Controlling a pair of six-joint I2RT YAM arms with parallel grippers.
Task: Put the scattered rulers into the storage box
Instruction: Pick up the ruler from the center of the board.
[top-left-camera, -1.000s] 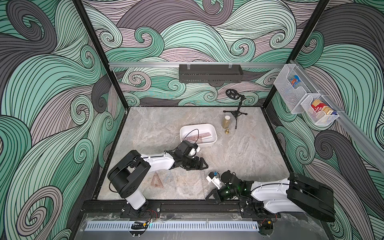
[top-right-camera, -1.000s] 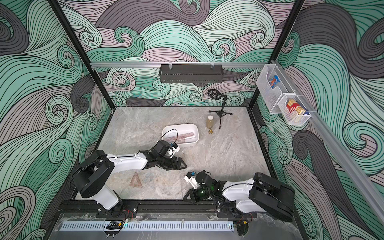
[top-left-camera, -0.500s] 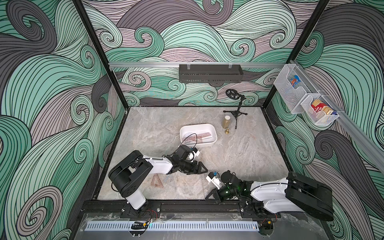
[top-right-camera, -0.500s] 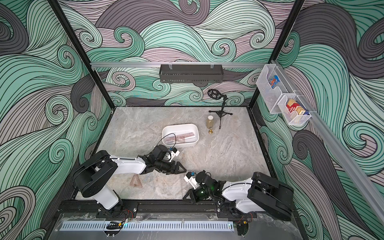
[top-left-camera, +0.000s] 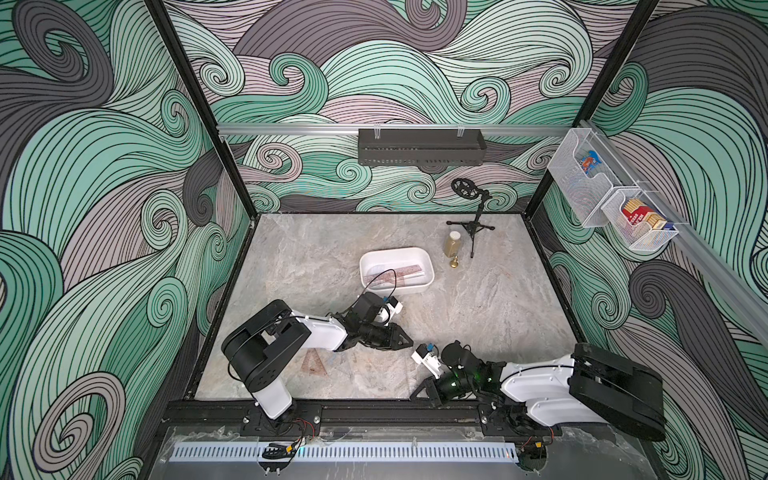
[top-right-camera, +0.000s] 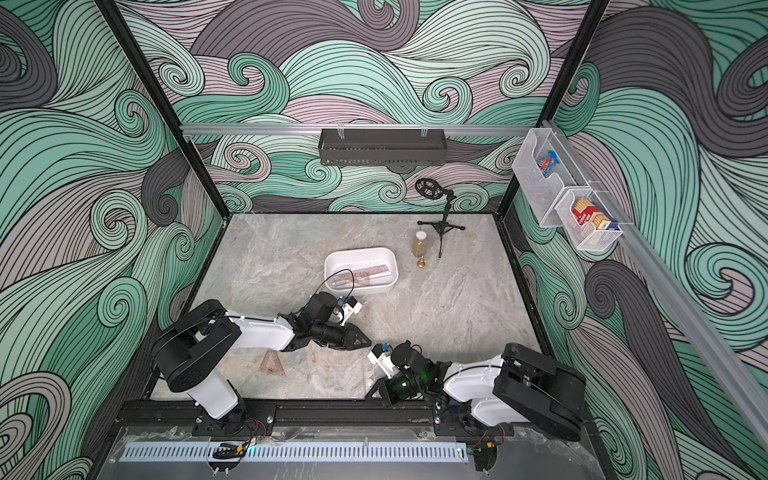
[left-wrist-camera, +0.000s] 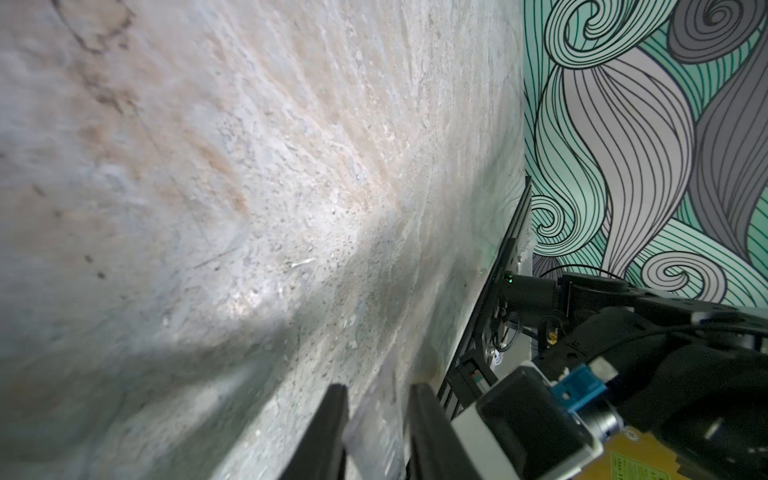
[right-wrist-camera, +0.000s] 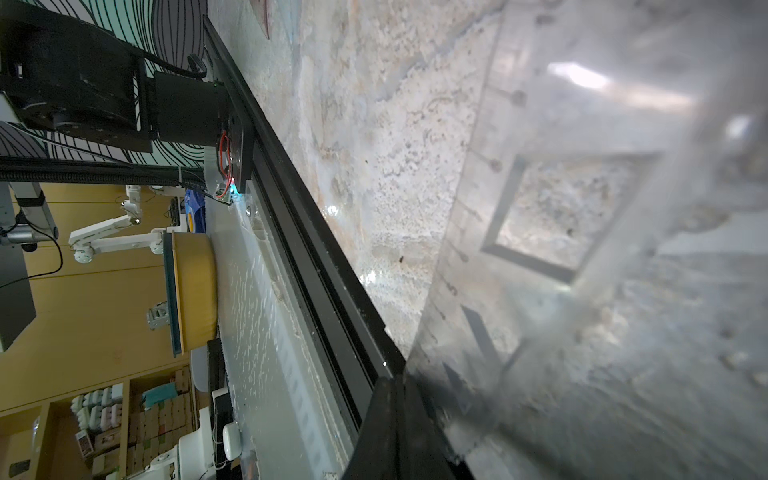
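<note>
The white storage box (top-left-camera: 395, 250) (top-right-camera: 361, 249) stands mid-table with a reddish-brown straight ruler (top-left-camera: 399, 274) (top-right-camera: 365, 274) inside. A reddish-brown set square (top-left-camera: 312, 363) (top-right-camera: 272, 363) lies flat near my left arm's base. My left gripper (top-left-camera: 409, 341) (top-right-camera: 368, 341) (left-wrist-camera: 378, 399) is low over the table. Its fingers are closing on a strip of clear ruler (left-wrist-camera: 376, 415). My right gripper (top-left-camera: 419, 392) (top-right-camera: 370, 392) (right-wrist-camera: 397, 378) lies by the front rail with its fingers pressed together. A clear ruler comes out from between its fingertips, tilted off the table.
A small bottle (top-left-camera: 452, 245), a brass piece (top-left-camera: 454, 262) and a black mini tripod (top-left-camera: 473, 226) stand behind the box on the right. A black perforated tray (top-left-camera: 419, 151) hangs on the back wall. Wire baskets (top-left-camera: 615, 199) hang on the right wall. The black front rail (top-left-camera: 332, 409) borders the table.
My left gripper has moved slightly toward the front. Its jaws have narrowed from wide open onto the clear strip. The right arm has not moved.
</note>
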